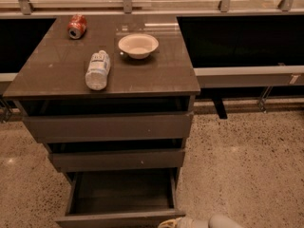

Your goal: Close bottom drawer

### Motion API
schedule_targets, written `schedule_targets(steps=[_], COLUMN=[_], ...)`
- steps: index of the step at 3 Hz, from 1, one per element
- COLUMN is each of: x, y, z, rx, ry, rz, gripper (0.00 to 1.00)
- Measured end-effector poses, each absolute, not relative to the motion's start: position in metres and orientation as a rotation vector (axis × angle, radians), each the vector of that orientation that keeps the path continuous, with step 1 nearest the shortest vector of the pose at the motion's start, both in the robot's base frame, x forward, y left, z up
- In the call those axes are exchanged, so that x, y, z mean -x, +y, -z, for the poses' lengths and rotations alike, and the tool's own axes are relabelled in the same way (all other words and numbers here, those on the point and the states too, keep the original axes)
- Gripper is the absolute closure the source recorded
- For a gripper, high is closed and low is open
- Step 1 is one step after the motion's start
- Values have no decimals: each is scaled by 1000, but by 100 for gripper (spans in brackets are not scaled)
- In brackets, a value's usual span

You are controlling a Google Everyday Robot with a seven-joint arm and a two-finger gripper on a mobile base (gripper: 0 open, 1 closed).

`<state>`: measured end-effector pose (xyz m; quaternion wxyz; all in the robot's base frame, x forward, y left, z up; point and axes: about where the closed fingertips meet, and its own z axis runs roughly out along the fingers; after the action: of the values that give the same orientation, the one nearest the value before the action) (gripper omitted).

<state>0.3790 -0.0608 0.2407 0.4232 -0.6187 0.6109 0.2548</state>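
Note:
The bottom drawer (121, 194) stands pulled out from the dark grey-brown cabinet, and its dark box interior shows. Its low plain front panel (114, 219) lies at the bottom edge of the view. My gripper (170, 223) is at the bottom edge, right at the right end of that front panel; only its pale tip and the pale arm (213, 221) behind it show. Whether it touches the panel I cannot tell. The middle drawer (118, 159) and the top drawer (109, 126) above are each slightly out.
On the cabinet top (57, 70) lie a plastic bottle (98, 70) on its side, a white bowl (138, 45) and a red can (77, 26). A low bench with dark openings (237, 42) runs behind. Speckled floor (247, 165) spreads to the right.

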Motion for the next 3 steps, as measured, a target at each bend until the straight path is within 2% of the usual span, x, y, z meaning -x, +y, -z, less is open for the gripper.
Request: schedule_targets(steps=[3], x=[-402], y=[-58], z=[-150], rx=[1479], ry=[1750], rz=[-592], gripper=[100])
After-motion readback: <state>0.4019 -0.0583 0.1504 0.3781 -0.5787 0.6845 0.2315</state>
